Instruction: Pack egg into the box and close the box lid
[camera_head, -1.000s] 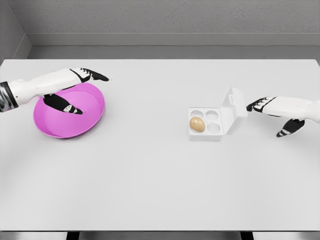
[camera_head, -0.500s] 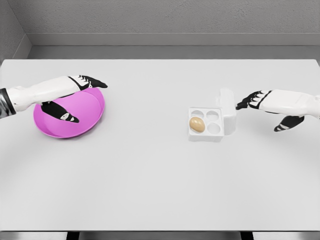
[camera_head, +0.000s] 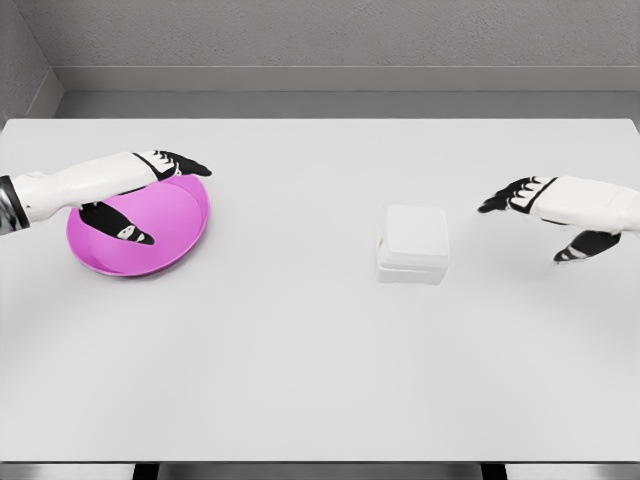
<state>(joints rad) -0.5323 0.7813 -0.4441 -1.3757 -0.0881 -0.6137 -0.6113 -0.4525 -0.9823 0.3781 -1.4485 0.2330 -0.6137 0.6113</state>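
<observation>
The white box (camera_head: 412, 243), lid down, is seen on the table (camera_head: 300, 360) right of centre, nearer the empty, loosely spread right hand (camera_head: 535, 205) than the open left hand (camera_head: 150, 185) above the pink bowl (camera_head: 170, 235).

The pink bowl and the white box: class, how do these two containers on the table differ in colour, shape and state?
Colour: the pink bowl is bright magenta; the white box almost matches the table. Shape: the bowl is round and shallow, the box squarish. State: the bowl is open-topped and appears empty, with the left hand over it; the box has its lid down, with the right hand apart from it. Both rest on the table.
</observation>
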